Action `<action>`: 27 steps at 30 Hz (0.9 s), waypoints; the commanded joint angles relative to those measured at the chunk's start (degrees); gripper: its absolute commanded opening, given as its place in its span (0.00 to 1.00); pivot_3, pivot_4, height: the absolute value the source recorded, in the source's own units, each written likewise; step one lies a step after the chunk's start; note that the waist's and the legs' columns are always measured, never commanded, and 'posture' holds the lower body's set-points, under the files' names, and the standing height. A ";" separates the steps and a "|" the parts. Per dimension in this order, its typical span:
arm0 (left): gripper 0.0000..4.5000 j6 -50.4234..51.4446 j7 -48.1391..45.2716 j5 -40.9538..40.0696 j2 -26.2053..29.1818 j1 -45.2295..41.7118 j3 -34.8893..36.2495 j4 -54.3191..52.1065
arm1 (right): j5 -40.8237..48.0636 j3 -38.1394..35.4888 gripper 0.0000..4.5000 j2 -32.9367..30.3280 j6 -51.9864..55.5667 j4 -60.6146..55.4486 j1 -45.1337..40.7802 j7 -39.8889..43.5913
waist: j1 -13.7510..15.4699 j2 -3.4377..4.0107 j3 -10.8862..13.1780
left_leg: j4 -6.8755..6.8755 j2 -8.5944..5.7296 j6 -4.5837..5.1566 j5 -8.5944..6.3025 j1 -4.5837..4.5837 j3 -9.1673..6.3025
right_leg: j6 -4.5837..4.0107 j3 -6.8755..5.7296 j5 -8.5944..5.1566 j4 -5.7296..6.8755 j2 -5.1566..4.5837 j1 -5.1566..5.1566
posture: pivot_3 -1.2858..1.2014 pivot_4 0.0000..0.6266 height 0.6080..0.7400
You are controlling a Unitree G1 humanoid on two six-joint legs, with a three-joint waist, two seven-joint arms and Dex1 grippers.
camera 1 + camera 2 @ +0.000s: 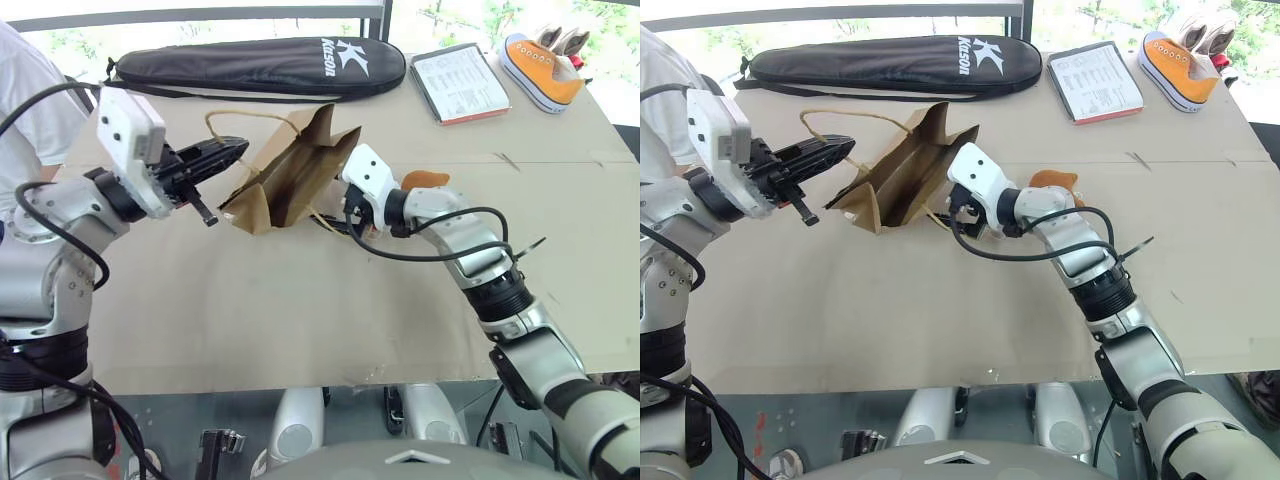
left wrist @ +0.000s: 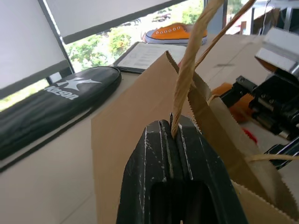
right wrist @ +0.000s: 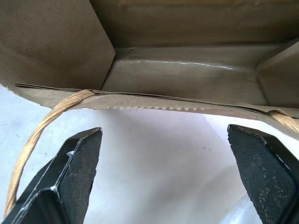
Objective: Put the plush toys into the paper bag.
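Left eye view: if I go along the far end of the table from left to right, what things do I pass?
Black racket case → paper booklet → orange sneaker.

A long black racket case (image 1: 262, 66) lay along the table's (image 1: 300, 300) far edge at about eleven o'clock. A printed sheet on a clipboard (image 1: 460, 84) sat at one o'clock, just beside an orange sneaker (image 1: 541, 70) at the two o'clock corner. A person's white sleeve (image 1: 22, 95) showed at ten o'clock.
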 commanded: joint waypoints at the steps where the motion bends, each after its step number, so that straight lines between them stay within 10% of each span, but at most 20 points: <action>1: 0.00 -2.82 -0.88 2.03 0.40 -1.04 -0.25 -1.11 | -1.72 0.84 0.94 -0.21 0.17 0.85 -2.06 0.33 | -0.01 0.00 0.00 | 0.00 0.00 0.00 0.00 0.00 0.00 | 0.00 0.00 0.00 0.00 0.00 -0.01 | 0.52 0.24 1.00; 6: 0.00 -3.65 -1.23 3.26 -0.26 -0.52 -1.08 -1.86 | -4.28 2.61 0.94 -0.73 -0.84 2.36 -2.19 0.79 | -0.02 0.00 0.00 | 0.00 0.00 0.00 0.00 -0.06 0.01 | 0.00 0.01 0.00 0.02 0.00 -0.09 | 0.52 0.24 1.00; 9: 0.00 -3.75 -1.30 3.58 -0.59 -0.18 -1.26 -2.26 | -4.99 2.66 0.65 -0.46 -0.84 2.76 -2.11 0.59 | -0.01 0.00 0.00 | 0.00 0.00 0.00 0.00 -0.07 0.02 | 0.00 0.01 0.00 0.02 0.00 -0.09 | 0.52 0.24 1.00; 16: 0.00 -4.18 -1.28 4.39 -0.24 0.65 -1.01 -1.62 | -5.67 2.36 0.34 -0.21 -0.65 2.52 -1.86 0.60 | -0.05 0.00 0.00 | 0.00 0.01 0.00 0.00 -0.06 0.02 | 0.01 0.01 0.00 0.03 0.01 -0.10 | 0.52 0.24 1.00; 24: 0.00 -6.09 -1.34 7.94 0.00 1.28 -2.01 -0.51 | -4.46 1.25 0.34 -1.25 1.00 -0.19 -2.64 2.62 | -0.02 0.00 0.00 | 0.00 0.01 0.00 0.00 -0.06 0.03 | 0.01 0.01 0.00 0.03 0.01 -0.10 | 0.52 0.24 1.00; 27: 0.00 -6.30 -1.18 8.64 -0.55 1.41 -2.50 -0.46 | -4.03 1.17 0.57 -2.72 2.61 -3.55 -2.43 4.02 | -0.01 0.00 0.00 | 0.00 0.01 0.00 0.00 -0.07 0.03 | 0.01 0.01 0.00 0.03 0.01 -0.10 | 0.52 0.24 1.00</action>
